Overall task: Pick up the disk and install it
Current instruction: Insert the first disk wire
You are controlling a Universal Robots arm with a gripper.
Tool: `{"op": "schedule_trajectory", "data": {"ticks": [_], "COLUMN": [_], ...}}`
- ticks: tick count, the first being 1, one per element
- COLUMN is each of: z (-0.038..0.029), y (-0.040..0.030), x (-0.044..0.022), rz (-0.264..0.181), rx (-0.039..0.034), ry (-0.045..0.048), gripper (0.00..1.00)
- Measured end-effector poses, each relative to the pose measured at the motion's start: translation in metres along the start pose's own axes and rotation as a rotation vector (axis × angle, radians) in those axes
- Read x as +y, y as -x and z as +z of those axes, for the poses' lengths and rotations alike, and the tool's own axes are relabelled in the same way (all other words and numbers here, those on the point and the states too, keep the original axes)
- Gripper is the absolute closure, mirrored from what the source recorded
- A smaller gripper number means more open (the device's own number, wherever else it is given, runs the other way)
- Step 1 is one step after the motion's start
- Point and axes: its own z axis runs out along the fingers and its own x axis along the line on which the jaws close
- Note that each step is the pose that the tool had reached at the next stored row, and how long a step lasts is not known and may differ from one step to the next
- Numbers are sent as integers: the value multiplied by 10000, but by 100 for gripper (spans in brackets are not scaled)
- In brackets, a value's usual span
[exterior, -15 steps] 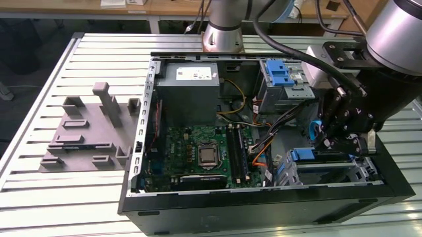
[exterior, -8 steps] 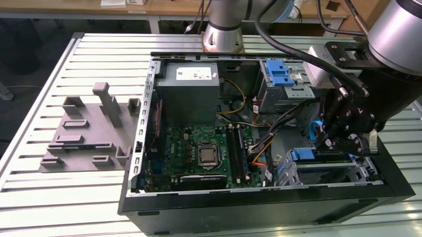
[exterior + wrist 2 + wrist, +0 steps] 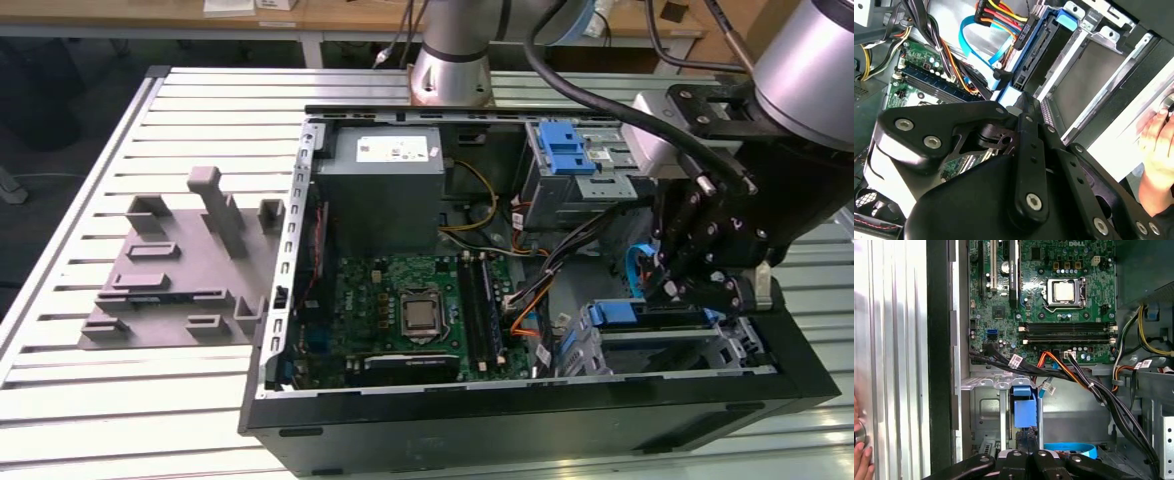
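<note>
I have the gripper [image 3: 705,290] down inside the open computer case [image 3: 534,400], at the corner on the exterior view's right, over the drive cage [image 3: 667,345]. The case lies on its side on the ribbed metal tabletop [image 3: 80,400].

The disk [image 3: 1035,52] stands on edge in that cage. In the second wrist view I see its dark edge, with a blue frame along it, just past the black gripper linkage. Its blue tab [image 3: 1024,407] shows in the first wrist view, in the cage slot just beyond the gripper. In the exterior view a blue part [image 3: 617,313] shows at the cage top just beside the gripper.

The fingers are closed, but I cannot tell whether they touch the disk; the gripper's own body covers them in both wrist views.

A light blue flat cable [image 3: 974,47] and a bundle of red, orange and yellow wires [image 3: 999,12] run to the disk's end in the second wrist view. The green circuit board [image 3: 400,310] lies across the case floor, with the grey power supply box [image 3: 387,165] behind it. A second cage with a blue latch [image 3: 567,150] sits at the back on the exterior view's right.

A grey block with raised shapes [image 3: 180,265] rests on the tabletop, well apart, on the exterior view's left. A person's hand [image 3: 1156,150] rests at the tabletop edge outside the case.
</note>
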Motion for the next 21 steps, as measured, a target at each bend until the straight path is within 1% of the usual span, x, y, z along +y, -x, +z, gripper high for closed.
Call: {"op": "schedule_trajectory", "data": {"ticks": [6, 14, 16, 21], "z": [0, 0, -1, 0], "y": [10, 22, 27, 36], "x": [-51, -84, -108, -193], "rz": [0, 0, 0, 0], "rx": [-1, 0, 1, 0], "ry": [0, 0, 0, 1], "gripper": [89, 89, 89, 89]}}
